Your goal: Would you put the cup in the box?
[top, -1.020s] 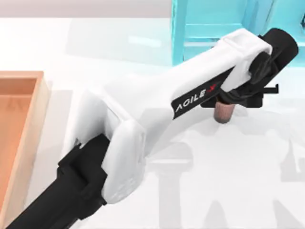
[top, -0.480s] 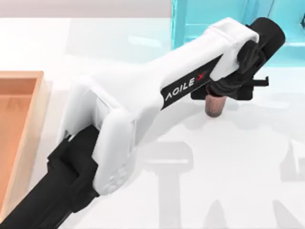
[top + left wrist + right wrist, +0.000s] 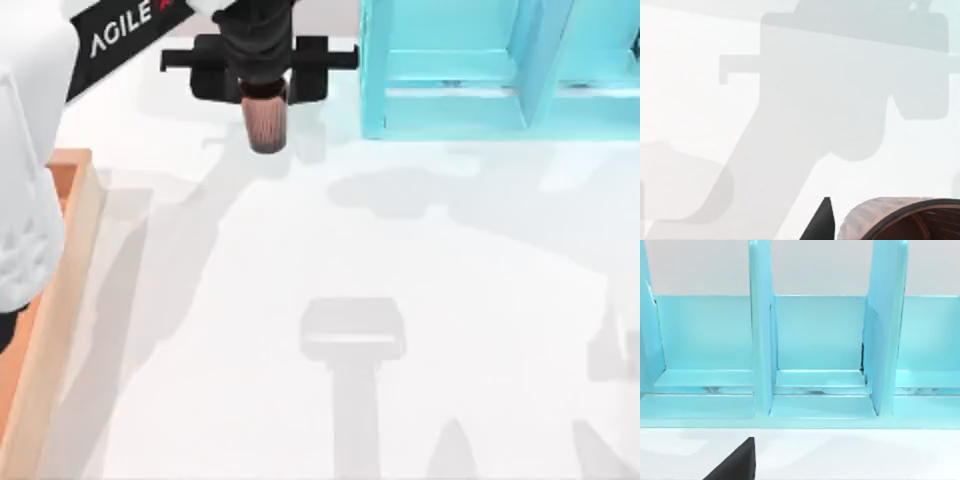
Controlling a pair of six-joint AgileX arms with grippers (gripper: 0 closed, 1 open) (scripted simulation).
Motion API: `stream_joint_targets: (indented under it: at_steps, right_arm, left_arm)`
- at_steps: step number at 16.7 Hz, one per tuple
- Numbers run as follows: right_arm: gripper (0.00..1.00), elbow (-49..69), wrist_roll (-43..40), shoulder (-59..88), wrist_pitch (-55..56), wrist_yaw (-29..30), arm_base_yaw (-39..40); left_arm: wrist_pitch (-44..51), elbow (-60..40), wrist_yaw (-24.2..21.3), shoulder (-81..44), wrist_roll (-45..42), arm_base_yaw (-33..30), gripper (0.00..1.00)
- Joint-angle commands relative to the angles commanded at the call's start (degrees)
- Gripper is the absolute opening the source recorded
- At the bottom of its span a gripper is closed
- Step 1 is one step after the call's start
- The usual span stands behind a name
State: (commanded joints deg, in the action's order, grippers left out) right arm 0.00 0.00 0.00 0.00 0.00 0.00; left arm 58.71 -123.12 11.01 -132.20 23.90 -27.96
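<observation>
The copper-toned cup (image 3: 266,120) hangs above the white table at the back, left of centre, with my left gripper (image 3: 263,95) shut on its upper part. In the left wrist view the cup's ribbed wall and dark rim (image 3: 900,220) sit close beside one black fingertip (image 3: 823,222). The wooden box (image 3: 72,260) lies at the table's left edge, showing its tan rim and a strip of orange floor. The cup is to the right of the box and farther back, apart from it. A dark piece of my right gripper (image 3: 735,465) faces the blue shelf.
A light blue shelf frame (image 3: 450,70) with upright dividers (image 3: 760,340) stands at the back right, just right of the cup. My left arm's white casing (image 3: 30,180) overhangs the box's far end. Open white tabletop (image 3: 380,300) spreads across the middle and front.
My left arm has swung the held cup from beside the shelf at the right, leftward and toward the back, so it now hangs much nearer the box.
</observation>
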Motion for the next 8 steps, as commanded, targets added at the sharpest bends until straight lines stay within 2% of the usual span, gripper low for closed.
stream_joint_targets:
  at_steps: [8]
  right_arm:
    - [1.0,0.0,0.0,0.0,0.0,0.0,0.0]
  left_arm:
    - [-6.3,37.0,-12.3,34.1,-26.9,29.6,0.0]
